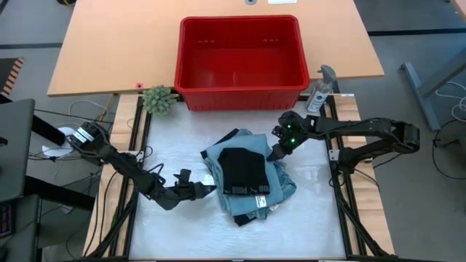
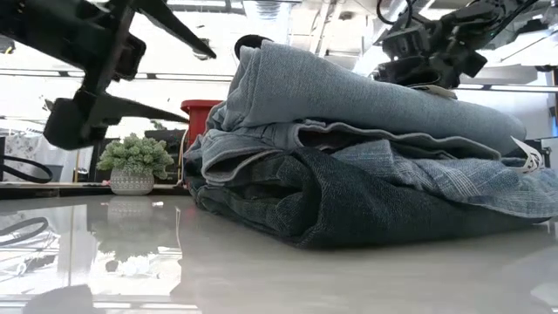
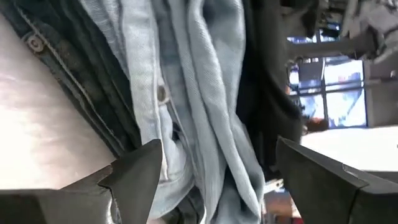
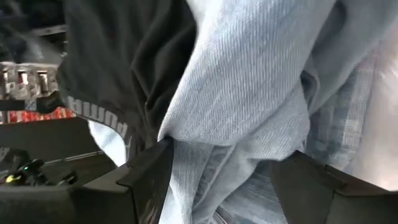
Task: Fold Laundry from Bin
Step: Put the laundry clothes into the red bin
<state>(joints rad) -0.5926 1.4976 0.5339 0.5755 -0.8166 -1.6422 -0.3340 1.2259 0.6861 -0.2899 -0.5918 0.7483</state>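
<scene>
Soft pile of folded laundry (image 1: 247, 178) at the middle of the shiny white table top (image 1: 175, 138), well apart from the bright red plastic bin (image 1: 240, 54) up at 12 o'clock; nothing seen inside that bin; small black cloth item with white letters (image 1: 242, 172) on top of the pile, light blue denim pieces (image 2: 366, 96) under it, dark blue denim (image 2: 349, 205) at the bottom, touching the table; left gripper (image 1: 206, 188) at 9 o'clock of the pile, just beside its edge, fingers (image 3: 134, 177) spread wide, holding nothing, light blue folds seen between them from the left wrist; right gripper (image 1: 277, 153) at 2 o'clock of the pile, right at its top corner; fingers (image 4: 146, 177) wide apart too, with light blue cloth lying between them; cannot tell if gripping; small green plant in a grey pot (image 1: 157, 100) at 10 o'clock, next to the bin's corner; grey spray bottle (image 1: 320, 91) at 2 o'clock, by the bin's other corner.
</scene>
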